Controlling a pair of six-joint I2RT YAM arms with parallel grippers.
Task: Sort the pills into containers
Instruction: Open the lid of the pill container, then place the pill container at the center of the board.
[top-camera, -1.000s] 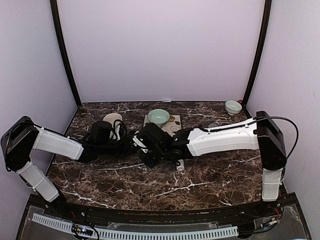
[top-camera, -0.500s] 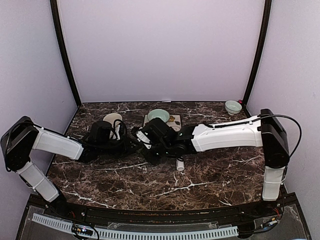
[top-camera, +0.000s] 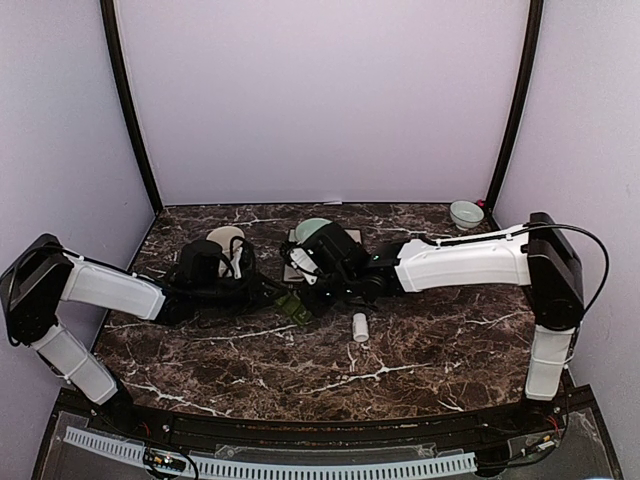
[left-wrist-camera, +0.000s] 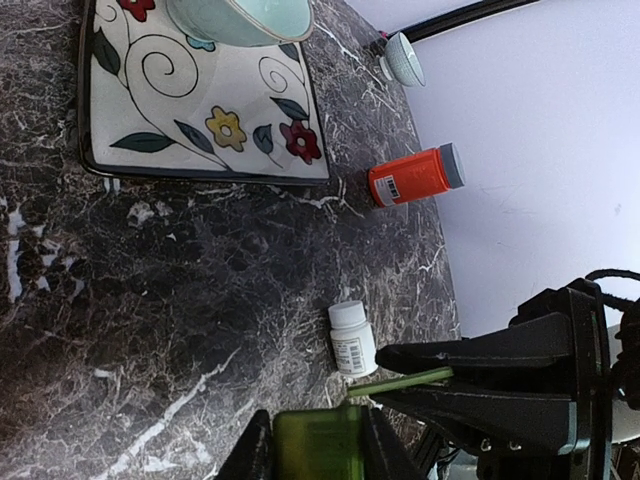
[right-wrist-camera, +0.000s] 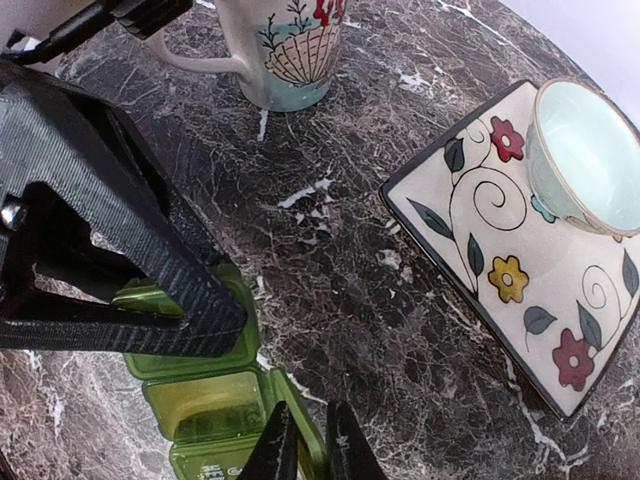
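A: From above, where is the small dark green plastic pill box (top-camera: 296, 310)?
B: About the middle of the marble table (top-camera: 450, 350); the left gripper (top-camera: 283, 300) clamps it.
A: And the left wrist camera?
B: The right gripper (left-wrist-camera: 385, 372) pinches one thin lid (left-wrist-camera: 425, 377), near a white pill bottle (left-wrist-camera: 352, 340).
A: The right wrist?
B: The compartments (right-wrist-camera: 205, 405) stand open. Opening is the step, I think; next it must release the lid and fetch pills.

Looked like a robot lab test booth: plain lilac walls (top-camera: 320, 100), black frame posts (top-camera: 130, 110), marble-look tabletop (top-camera: 430, 355), slotted cable duct (top-camera: 300, 467) w/ wiring at near edge.
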